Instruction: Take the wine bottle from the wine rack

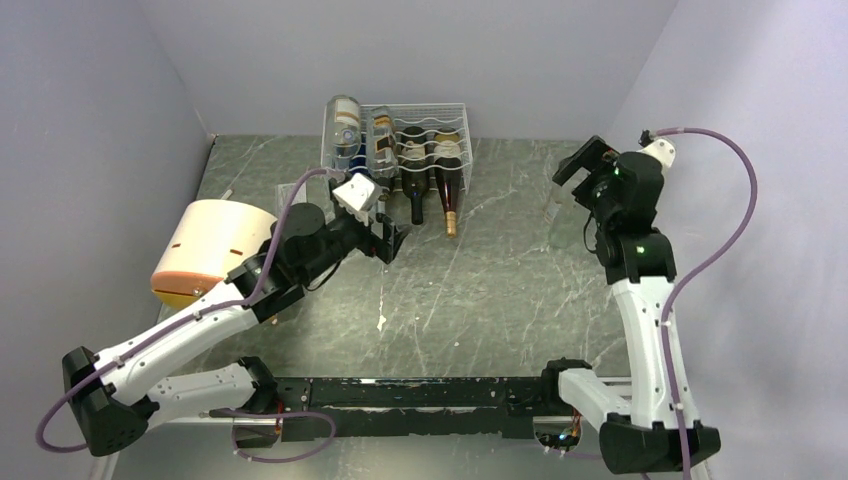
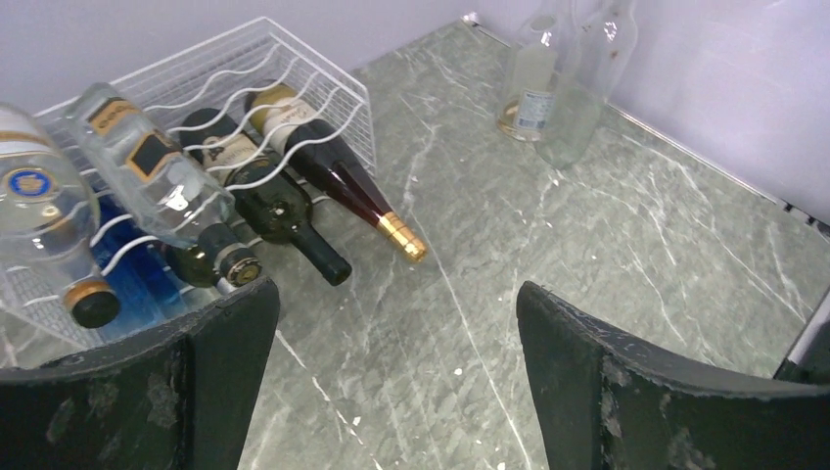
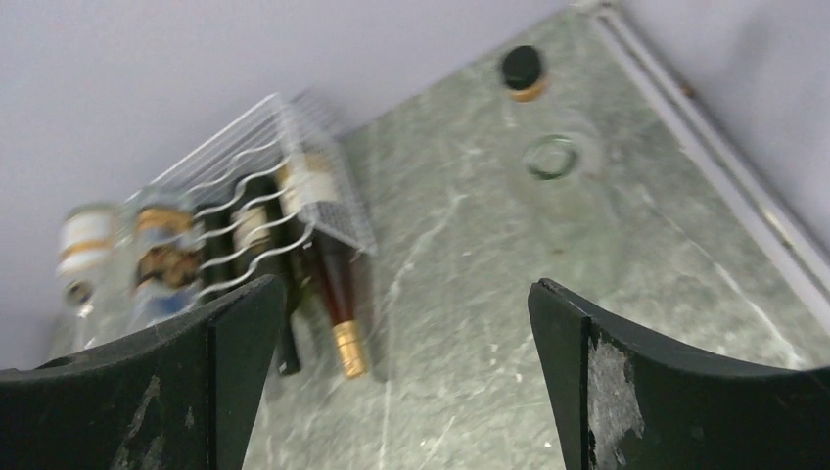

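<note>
The white wire wine rack point(image 1: 432, 128) stands at the back of the table, also in the left wrist view point(image 2: 256, 59) and the right wrist view point(image 3: 256, 164). Several bottles lie in it. A red wine bottle point(image 1: 450, 195) point(image 2: 345, 182) with a gold cap and a dark green bottle point(image 1: 415, 195) point(image 2: 286, 212) poke their necks out of the front. Two clear bottles point(image 2: 147, 168) lie on the left side. My left gripper point(image 1: 388, 240) point(image 2: 396, 294) is open and empty, just in front-left of those necks. My right gripper point(image 1: 583, 160) point(image 3: 406, 289) is open and empty, high at the right.
A cream cylindrical drum point(image 1: 212, 250) lies on its side at the left, beside my left arm. Two clear bottles point(image 2: 533, 78) stand near the right wall. From above, their tops are a black cap point(image 3: 522, 69) and an open glass mouth point(image 3: 550, 157).
</note>
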Robot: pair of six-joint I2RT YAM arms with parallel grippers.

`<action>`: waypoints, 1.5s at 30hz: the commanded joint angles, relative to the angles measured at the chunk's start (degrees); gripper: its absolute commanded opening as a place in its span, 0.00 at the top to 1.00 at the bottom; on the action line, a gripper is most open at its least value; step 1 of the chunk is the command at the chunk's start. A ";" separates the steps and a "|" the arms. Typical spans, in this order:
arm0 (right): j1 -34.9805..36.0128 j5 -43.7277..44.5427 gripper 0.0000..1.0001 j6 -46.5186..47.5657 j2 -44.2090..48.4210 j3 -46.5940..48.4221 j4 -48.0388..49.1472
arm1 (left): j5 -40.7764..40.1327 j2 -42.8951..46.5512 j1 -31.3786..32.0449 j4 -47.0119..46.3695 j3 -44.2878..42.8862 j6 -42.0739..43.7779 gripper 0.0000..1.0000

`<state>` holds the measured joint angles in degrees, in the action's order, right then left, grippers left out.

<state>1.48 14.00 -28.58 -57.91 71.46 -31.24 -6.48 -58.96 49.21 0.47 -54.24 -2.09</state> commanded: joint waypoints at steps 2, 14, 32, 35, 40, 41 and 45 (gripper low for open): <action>0.30 -21.85 0.00 4.09 1.05 1.26 1.97 | -6.38 3.16 -0.34 -2.04 1.65 0.68 0.05; 33.88 -9.95 0.00 -6.97 -21.26 6.95 14.51 | -22.45 8.81 -0.53 -2.83 3.98 -1.19 0.06; 35.96 -11.64 0.03 -26.85 -51.57 10.05 39.36 | -23.11 9.92 -0.70 -3.14 4.29 -0.38 0.06; 35.44 -12.25 0.07 -28.31 -54.10 10.93 41.62 | -22.68 9.94 -0.65 -3.27 4.34 -0.54 0.06; 34.10 -14.27 0.21 -30.20 -57.45 13.08 43.89 | -22.22 9.44 -0.70 -3.21 4.28 -0.44 0.07; 34.04 -14.61 0.24 -30.48 -58.23 13.57 44.02 | -22.17 9.32 -0.65 -3.12 4.21 -0.39 0.07; 33.48 -15.62 0.35 -31.24 -60.41 14.74 44.61 | -21.92 9.19 -0.69 -2.97 4.07 -0.46 0.07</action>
<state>35.62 -0.38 -58.04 -116.75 84.14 10.33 -29.15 -49.82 48.93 -1.45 -49.39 -2.79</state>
